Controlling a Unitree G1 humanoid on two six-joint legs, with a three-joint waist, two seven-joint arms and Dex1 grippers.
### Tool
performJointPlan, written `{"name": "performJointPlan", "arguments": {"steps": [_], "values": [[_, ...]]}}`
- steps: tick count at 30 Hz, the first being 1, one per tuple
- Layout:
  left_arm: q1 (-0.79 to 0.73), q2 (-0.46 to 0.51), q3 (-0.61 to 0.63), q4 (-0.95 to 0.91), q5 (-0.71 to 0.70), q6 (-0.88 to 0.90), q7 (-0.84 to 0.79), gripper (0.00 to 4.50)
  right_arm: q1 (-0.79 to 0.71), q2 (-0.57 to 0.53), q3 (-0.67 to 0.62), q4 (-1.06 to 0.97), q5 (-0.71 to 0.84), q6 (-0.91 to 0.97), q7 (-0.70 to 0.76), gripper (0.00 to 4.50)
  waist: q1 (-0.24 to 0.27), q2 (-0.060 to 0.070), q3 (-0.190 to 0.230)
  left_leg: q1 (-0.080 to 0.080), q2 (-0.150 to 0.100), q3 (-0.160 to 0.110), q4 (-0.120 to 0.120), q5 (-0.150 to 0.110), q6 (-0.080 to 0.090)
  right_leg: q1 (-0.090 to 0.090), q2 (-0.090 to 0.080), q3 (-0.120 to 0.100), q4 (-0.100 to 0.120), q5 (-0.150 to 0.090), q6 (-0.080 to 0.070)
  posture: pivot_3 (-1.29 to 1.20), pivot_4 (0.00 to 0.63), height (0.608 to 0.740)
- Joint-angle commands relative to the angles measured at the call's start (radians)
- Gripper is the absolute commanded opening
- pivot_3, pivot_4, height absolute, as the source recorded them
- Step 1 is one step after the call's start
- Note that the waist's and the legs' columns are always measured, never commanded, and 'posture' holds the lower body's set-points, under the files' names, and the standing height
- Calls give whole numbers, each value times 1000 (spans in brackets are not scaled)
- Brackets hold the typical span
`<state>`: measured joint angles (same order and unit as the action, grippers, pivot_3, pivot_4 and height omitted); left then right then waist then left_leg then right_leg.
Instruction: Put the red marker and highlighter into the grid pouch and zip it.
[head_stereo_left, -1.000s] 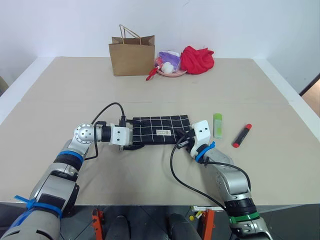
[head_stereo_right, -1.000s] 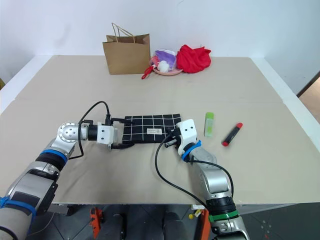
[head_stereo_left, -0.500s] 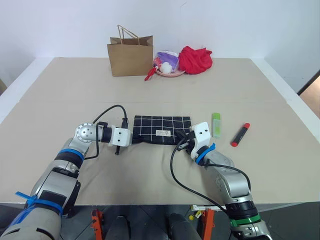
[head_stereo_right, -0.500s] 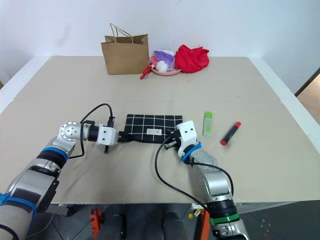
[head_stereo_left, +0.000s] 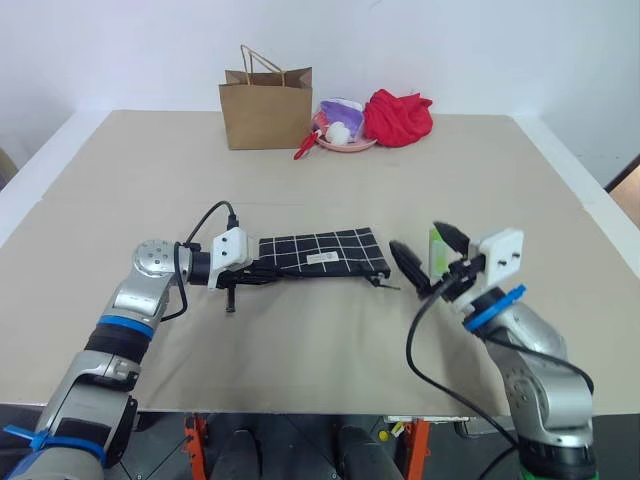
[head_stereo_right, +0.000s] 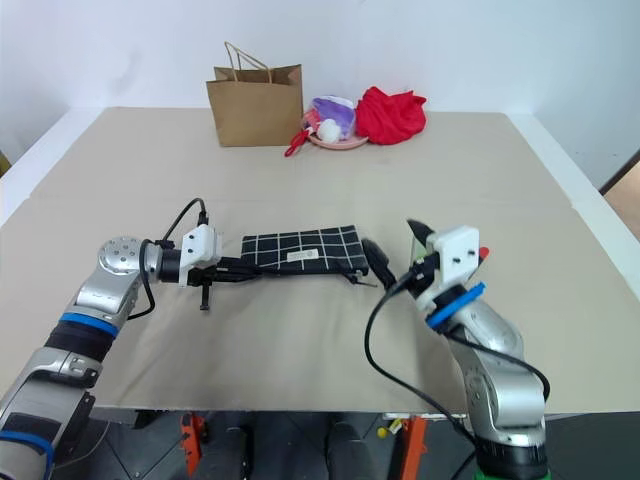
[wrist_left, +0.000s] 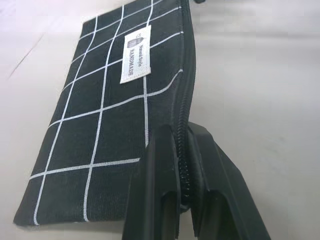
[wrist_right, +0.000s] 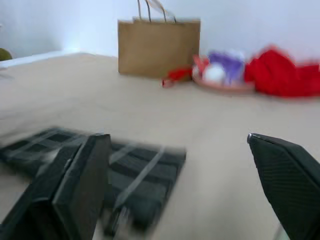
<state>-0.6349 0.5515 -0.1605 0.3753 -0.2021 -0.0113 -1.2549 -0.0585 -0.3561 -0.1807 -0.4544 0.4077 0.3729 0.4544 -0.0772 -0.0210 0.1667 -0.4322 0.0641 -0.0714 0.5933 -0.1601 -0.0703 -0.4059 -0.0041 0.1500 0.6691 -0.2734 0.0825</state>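
Two changes: left pincer (wrist_left: 182, 200) now clamps the pouch (head_stereo_left: 320, 252) at its zipper edge; right pincer (head_stereo_left: 428, 258) let go, lifted, spread wide, highlighter (head_stereo_left: 436, 247) just behind it. The zipper comes next.

My right gripper (head_stereo_left: 428, 258) covers most of the highlighter (head_stereo_left: 436, 243), just right of frame centre; I see only a green sliver between the fingers. The red marker (head_stereo_right: 483, 251) is a red speck behind the white mount. In the right wrist view the grid pouch (wrist_right: 125, 170) is smeared. The left wrist view crops the grid pouch's near edge behind my left gripper (wrist_left: 182, 150).
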Motion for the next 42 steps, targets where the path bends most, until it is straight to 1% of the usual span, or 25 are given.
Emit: {"name": "performJointPlan", "arguments": {"steps": [1,3,6,8,13,15,20,21,23,24,25,28,29,30,37,42], "values": [[21,-3,51,-153,-78,168,54,0,66,-7,31,-86,-10,-67,35,4440,-2,0,0,1,0,0,0,0,0,0,0,0,1,0,0,0,150,740],[29,-4,57,-206,-94,218,75,0,85,-2,68,-68,-49,-109,40,4440,-2,0,0,2,0,0,1,0,0,1,0,0,2,0,0,0,150,740],[41,-2,53,-241,-98,252,91,0,40,0,152,24,-124,-192,68,4440,-4,0,0,3,0,0,2,2,-1,1,0,0,3,1,-2,0,150,740],[46,1,51,-251,-101,261,94,0,24,-1,175,54,-143,-214,77,4440,-3,1,0,3,0,0,3,3,-1,2,0,0,3,1,-4,0,150,740],[59,3,55,-268,-105,276,105,0,-25,6,169,170,-195,-294,52,4440,-1,1,0,2,0,0,3,4,-1,2,0,0,2,1,-4,0,150,740],[63,5,56,-269,-106,274,104,0,-33,9,163,183,-191,-301,49,4440,-1,1,1,3,0,0,3,4,-1,2,0,0,2,2,-1,0,150,740],[62,7,62,-265,-108,275,105,0,-26,10,157,187,-184,-322,55,4440,-1,1,1,2,0,0,0,3,-1,2,0,0,2,1,0,0,150,740],[62,7,64,-266,-110,276,105,0,-25,12,158,190,-186,-332,54,3914,-1,1,1,2,0,0,0,3,-1,2,0,0,2,1,0,0,150,740],[62,5,67,-266,-114,281,106,0,-26,14,164,193,-184,-343,60,3295,-1,1,1,2,0,0,0,3,-1,2,0,0,2,1,0,0,150,740],[61,3,70,-268,-116,286,107,0,-26,13,167,193,-185,-346,63,2723,-1,1,1,2,0,0,0,3,-1,2,0,0,2,1,0,0,150,740],[59,1,73,-268,-119,291,109,0,-24,13,170,194,-187,-350,65,2350,-1,1,1,3,0,0,1,3,-1,2,0,0,2,1,0,0,150,740],[49,-5,86,-267,-140,316,120,0,-15,14,169,205,-196,-367,66,924,-1,1,1,3,0,0,1,3,-1,2,0,0,2,1,0,0,150,740],[47,-5,88,-270,-148,324,119,0,-12,13,169,208,-200,-373,66,635,-1,1,1,3,0,0,1,3,-1,2,0,0,2,1,0,0,150,740],[47,-4,88,-274,-154,330,115,0,-11,13,169,211,-203,-378,64,55,-1,1,1,3,0,0,1,3,-1,2,0,0,2,1,0,0,150,740],[53,2,73,-284,-148,327,107,0,-52,19,163,217,-209,-372,38,55,-1,1,1,3,0,0,1,3,-1,2,0,0,2,1,0,0,150,740],[59,-8,65,-286,-142,310,110,0,-94,14,199,187,-182,-325,72,55,-1,1,1,3,0,0,1,3,-1,2,0,0,2,1,0,0,150,740]]}}
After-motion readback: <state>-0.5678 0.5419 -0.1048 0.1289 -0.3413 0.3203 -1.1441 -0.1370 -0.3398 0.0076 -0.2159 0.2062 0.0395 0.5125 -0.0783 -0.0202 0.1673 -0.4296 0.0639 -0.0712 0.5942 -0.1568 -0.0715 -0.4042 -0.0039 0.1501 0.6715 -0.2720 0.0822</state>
